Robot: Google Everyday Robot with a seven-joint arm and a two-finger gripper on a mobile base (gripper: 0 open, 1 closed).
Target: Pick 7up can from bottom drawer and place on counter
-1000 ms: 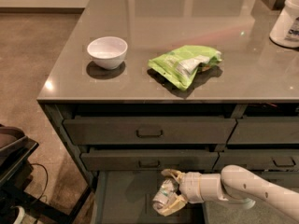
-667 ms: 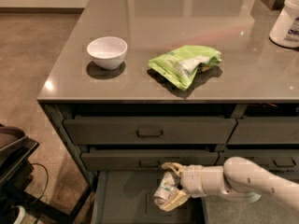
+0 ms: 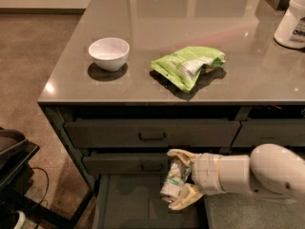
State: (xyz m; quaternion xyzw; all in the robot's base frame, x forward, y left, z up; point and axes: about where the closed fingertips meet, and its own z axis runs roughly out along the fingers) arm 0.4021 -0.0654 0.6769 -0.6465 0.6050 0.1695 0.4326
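I had the gripper (image 3: 180,178) low at the near edge, its two fingers clamped on the 7up can (image 3: 172,181). The can hung slightly tilted above the floor of the open bottom drawer (image 3: 136,205), close in front of the closed drawer (image 3: 124,163) above. My worry was the lift: going straight up, the can could clip the counter (image 3: 190,18) edge and twist loose, and landing beside the snack bag (image 3: 188,63) might tip it.
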